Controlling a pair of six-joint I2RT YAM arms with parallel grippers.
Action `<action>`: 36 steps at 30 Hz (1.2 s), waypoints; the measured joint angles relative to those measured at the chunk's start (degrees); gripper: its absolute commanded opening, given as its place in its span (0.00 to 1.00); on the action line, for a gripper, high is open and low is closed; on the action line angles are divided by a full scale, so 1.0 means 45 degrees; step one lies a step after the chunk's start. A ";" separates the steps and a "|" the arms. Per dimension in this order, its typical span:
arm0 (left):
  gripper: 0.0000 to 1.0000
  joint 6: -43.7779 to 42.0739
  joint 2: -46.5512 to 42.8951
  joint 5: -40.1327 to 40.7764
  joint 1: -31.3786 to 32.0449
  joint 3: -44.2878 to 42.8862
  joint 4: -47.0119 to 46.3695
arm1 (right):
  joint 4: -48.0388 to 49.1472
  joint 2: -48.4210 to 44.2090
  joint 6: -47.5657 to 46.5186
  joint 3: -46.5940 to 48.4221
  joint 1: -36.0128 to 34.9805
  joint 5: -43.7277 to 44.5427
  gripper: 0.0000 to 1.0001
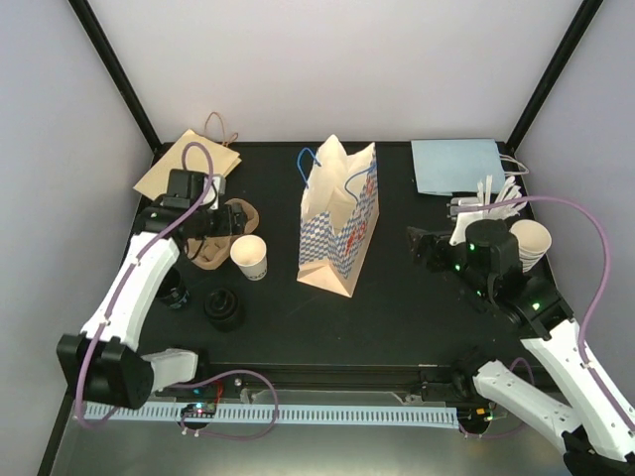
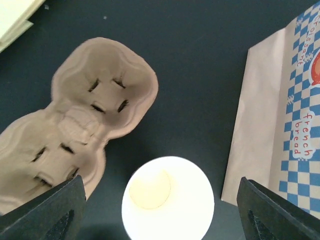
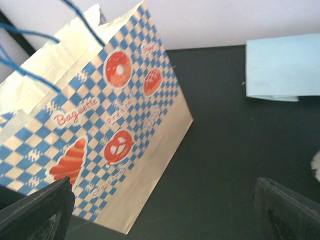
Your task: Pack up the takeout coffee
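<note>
A white paper cup [image 2: 167, 199] stands upright on the black table [image 2: 200, 75], just beside a brown pulp cup carrier [image 2: 95, 115]. The left gripper [image 2: 161, 179] hangs above it. Its two dark fingers [image 2: 47, 212] are spread wide, one on each side of the cup, with a gap to the rim on both sides. A blue-checked paper bag [image 1: 337, 223] stands upright to the cup's right. The right gripper [image 3: 163, 181] faces the bag's other side, its jaws also spread wide and holding nothing.
</note>
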State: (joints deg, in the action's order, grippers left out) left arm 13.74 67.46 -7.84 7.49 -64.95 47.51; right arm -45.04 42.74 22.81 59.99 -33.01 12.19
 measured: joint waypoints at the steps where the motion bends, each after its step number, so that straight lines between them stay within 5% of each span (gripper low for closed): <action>1: 0.80 -0.0049 0.0350 -0.0136 0.0005 -0.0019 -0.0160 | 0.0141 -0.0092 0.0010 -0.0219 0.0000 -0.0267 1.00; 15: 0.70 -0.0029 0.6397 0.0661 0.0996 -0.3094 -0.0447 | 0.0874 -0.0636 0.0495 -0.2016 0.0000 -0.1865 1.00; 36: 0.39 0.0185 0.9471 0.1656 0.1035 -0.4954 -0.0141 | 0.1452 0.0228 0.0714 -0.2283 0.0000 -0.2463 1.00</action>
State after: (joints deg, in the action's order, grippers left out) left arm 14.57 110.08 -0.38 12.14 -87.24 46.87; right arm -38.50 43.77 26.02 49.71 -33.01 1.10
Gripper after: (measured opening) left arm 0.463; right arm 0.999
